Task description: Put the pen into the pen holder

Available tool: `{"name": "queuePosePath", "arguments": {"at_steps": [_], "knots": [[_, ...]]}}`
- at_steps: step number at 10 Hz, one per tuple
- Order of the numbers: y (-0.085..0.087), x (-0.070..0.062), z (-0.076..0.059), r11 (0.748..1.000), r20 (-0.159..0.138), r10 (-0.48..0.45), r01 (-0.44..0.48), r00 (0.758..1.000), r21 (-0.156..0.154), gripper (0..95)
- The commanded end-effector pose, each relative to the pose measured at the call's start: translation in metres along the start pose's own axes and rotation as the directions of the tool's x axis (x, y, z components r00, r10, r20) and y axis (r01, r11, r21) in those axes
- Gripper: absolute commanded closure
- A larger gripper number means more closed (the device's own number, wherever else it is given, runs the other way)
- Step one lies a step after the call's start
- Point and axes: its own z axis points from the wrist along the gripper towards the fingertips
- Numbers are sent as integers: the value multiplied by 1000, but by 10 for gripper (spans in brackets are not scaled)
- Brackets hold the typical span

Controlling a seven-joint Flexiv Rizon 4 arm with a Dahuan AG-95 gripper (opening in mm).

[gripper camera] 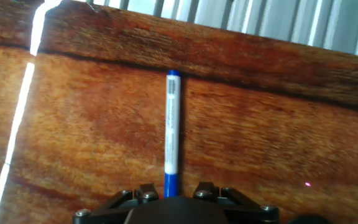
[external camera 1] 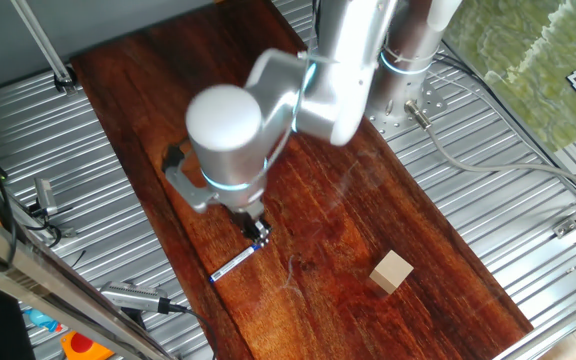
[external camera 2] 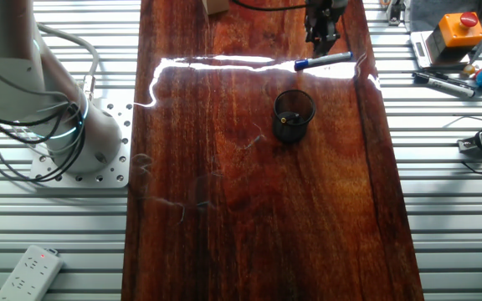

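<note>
The pen [external camera 1: 232, 265], white-barrelled with a blue cap end, lies flat on the wooden board near its edge. It also shows in the other fixed view [external camera 2: 323, 60] and in the hand view [gripper camera: 171, 124]. My gripper [external camera 1: 258, 232] hangs just over the pen's blue end, fingers open, one on each side, with gaps to the pen [gripper camera: 173, 190]. The gripper also shows in the other fixed view [external camera 2: 323, 32]. The pen holder [external camera 2: 294, 114], a small black cup, stands upright on the board, a short way from the pen. The arm hides it in the first fixed view.
A tan wooden cube [external camera 1: 392, 271] sits on the board away from the pen. The board's long edge and ribbed metal table lie just beyond the pen. An orange box [external camera 2: 458, 29] with a red button and loose tools lie on the metal. The robot base [external camera 2: 65, 125] stands beside the board.
</note>
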Motion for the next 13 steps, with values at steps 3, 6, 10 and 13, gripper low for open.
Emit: {"name": "queuePosePath", "arguments": {"at_steps": [3,6,10,13], "knots": [[3,-1,9,1000,3,-9,9,1000,-2,570],[4,-3,13,1000,4,-11,11,1000,-4,570],[7,-10,21,1000,7,-10,10,1000,-6,760],[9,-17,22,1000,5,-11,11,1000,-3,760]]}}
